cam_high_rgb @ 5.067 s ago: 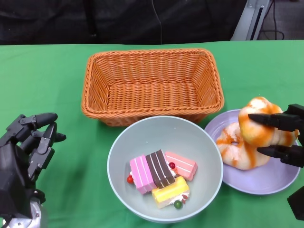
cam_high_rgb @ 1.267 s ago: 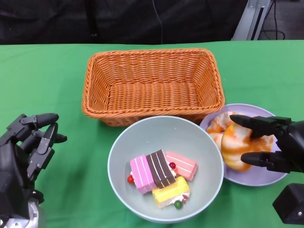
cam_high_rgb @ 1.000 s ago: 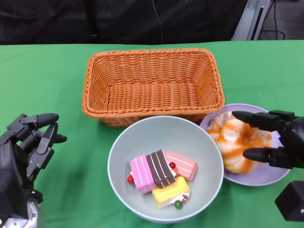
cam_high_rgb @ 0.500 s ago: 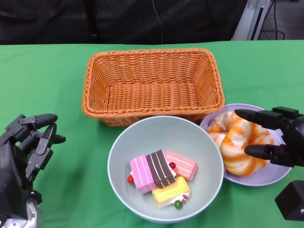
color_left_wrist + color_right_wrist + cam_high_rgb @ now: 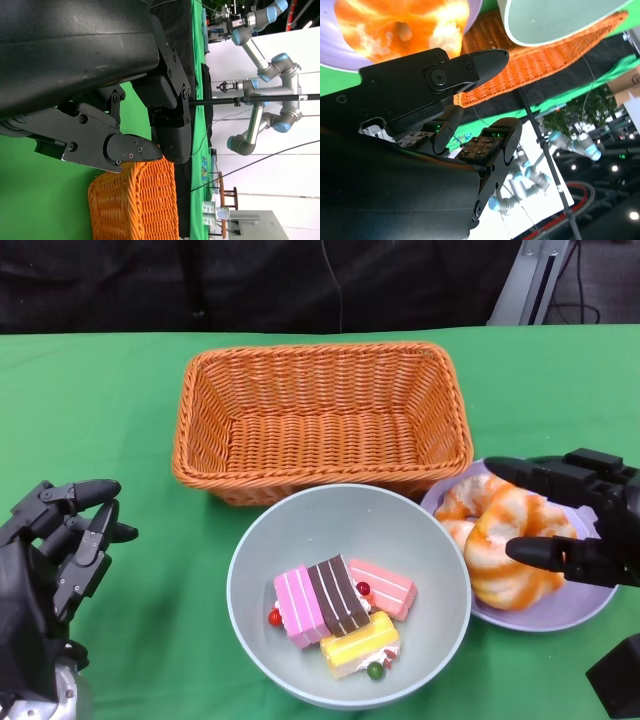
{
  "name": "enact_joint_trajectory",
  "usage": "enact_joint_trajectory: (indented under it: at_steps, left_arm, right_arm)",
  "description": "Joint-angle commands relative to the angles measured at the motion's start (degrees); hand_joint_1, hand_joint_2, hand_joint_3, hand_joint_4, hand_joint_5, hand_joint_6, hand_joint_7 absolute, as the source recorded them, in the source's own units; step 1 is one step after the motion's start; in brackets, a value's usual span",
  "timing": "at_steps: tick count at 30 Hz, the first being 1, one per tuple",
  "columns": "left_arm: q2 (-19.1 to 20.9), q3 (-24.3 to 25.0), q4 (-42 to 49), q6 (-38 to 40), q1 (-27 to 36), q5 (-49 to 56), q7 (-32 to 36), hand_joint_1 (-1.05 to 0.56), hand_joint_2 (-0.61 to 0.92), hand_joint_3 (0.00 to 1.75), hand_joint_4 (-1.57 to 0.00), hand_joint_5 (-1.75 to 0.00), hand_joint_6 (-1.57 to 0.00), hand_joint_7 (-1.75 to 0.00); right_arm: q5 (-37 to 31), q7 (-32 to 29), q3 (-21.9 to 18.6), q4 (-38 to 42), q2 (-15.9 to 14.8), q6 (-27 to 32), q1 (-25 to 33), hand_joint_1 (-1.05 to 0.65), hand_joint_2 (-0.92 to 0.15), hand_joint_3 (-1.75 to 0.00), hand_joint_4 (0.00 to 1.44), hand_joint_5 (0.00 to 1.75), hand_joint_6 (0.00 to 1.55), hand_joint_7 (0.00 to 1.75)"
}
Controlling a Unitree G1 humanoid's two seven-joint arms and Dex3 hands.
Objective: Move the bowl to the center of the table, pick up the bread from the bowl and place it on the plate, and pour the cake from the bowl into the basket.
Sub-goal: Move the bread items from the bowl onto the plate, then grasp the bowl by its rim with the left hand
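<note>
A pale grey-green bowl (image 5: 340, 496) sits near the table's front centre, with several cake slices (image 5: 340, 612) inside. To its right, the orange-glazed bread ring (image 5: 500, 545) lies on the purple plate (image 5: 585, 608). My right hand (image 5: 585, 520) hovers over the bread's right side. Its fingers are spread, one above the bread and one across its middle, and they do not clamp it. The right wrist view shows the bread (image 5: 400, 27) on the plate (image 5: 332, 50) beyond the fingers (image 5: 470, 65). My left hand (image 5: 55, 560) rests at the lower left, loosely bent and holding nothing.
An orange wicker basket (image 5: 320, 415) stands just behind the bowl, with nothing in it; it also appears as the basket (image 5: 135, 200) in the left wrist view. Green cloth covers the table. Bowl, plate and basket sit close together.
My right hand let go of the bread on the plate and spread its fingers. In the last half second it moved slightly left. The left hand stayed still.
</note>
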Motion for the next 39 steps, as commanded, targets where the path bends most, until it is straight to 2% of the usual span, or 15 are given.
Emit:
enact_joint_trajectory:
  at_steps: [1,4,6,9,10,12,16,24,33,39]
  left_arm:
    - [2.2,-0.7,-1.3,-1.5,0.8,0.6,-1.6,-0.25,0.92,0.24,-0.85,-1.09,-0.99,-0.60]
    - [3.8,-2.2,-2.6,-4.3,1.5,1.9,-4.2,-0.24,0.92,0.27,-0.87,-0.80,-1.06,-0.24]
    - [5.1,-3.2,-3.3,-6.5,2.1,2.9,-5.8,-0.25,0.92,0.24,-0.90,-0.60,-1.07,-0.09]
    - [6.7,-4.7,-3.8,-8.9,2.6,5.1,-6.4,-0.28,0.92,0.16,-0.94,-0.32,-1.00,-0.01]
    - [7.3,-5.5,-4.5,-9.6,3.0,5.4,-7.6,-0.28,0.92,0.15,-0.95,-0.28,-0.99,-0.01]
    - [8.2,-6.8,-5.4,-11.2,3.6,5.3,-9.9,-0.31,0.92,0.10,-0.89,-0.15,-0.87,0.00]
    - [9.6,-8.5,-6.1,-14.4,4.3,6.9,-10.8,-0.34,0.92,0.05,-0.84,-0.06,-0.80,0.00]
    - [11.6,-9.8,-6.2,-20.1,5.2,16.3,-5.5,-0.39,0.92,0.03,-0.75,0.00,-0.71,0.00]
    - [14.2,-10.3,-9.8,-23.2,6.7,33.2,7.2,-0.40,0.92,0.08,-0.66,0.00,-0.59,0.00]
    - [16.0,-9.7,-13.0,-25.5,6.7,49.7,22.3,-0.39,0.92,0.09,-0.60,0.00,-0.53,0.00]
  right_arm:
    - [2.4,0.5,-1.6,-0.2,0.6,0.3,1.0,-0.70,-0.92,-0.10,0.87,0.26,0.68,0.00]
    - [4.3,1.9,-2.2,0.3,1.3,1.0,1.4,-0.68,-0.92,-0.08,0.86,0.25,0.67,0.00]
    - [5.3,3.0,-2.6,0.6,1.7,1.4,1.6,-0.65,-0.92,-0.06,0.86,0.24,0.66,0.00]
    - [6.8,4.7,-3.3,1.0,2.2,1.8,1.7,-0.63,-0.92,-0.05,0.85,0.23,0.64,0.00]
    - [8.1,5.4,-3.9,0.7,2.7,2.5,1.8,-0.62,-0.92,-0.05,0.85,0.23,0.64,0.00]
    - [10.0,6.6,-4.9,0.0,3.3,3.9,2.1,-0.60,-0.92,-0.04,0.82,0.21,0.62,0.00]
    - [12.3,8.3,-6.4,-0.6,3.8,4.6,1.9,-0.57,-0.92,-0.04,0.79,0.19,0.60,0.00]
    - [14.1,10.2,-8.1,-0.7,4.0,3.9,1.3,-0.57,-0.92,-0.05,0.73,0.15,0.55,0.00]
    - [14.8,10.8,-9.0,-0.6,4.7,4.4,1.2,-0.56,-0.92,-0.01,0.72,0.14,0.54,0.00]
    - [15.5,12.0,-9.5,-0.8,5.8,5.3,1.2,-0.53,-0.91,0.00,0.73,0.13,0.53,0.00]
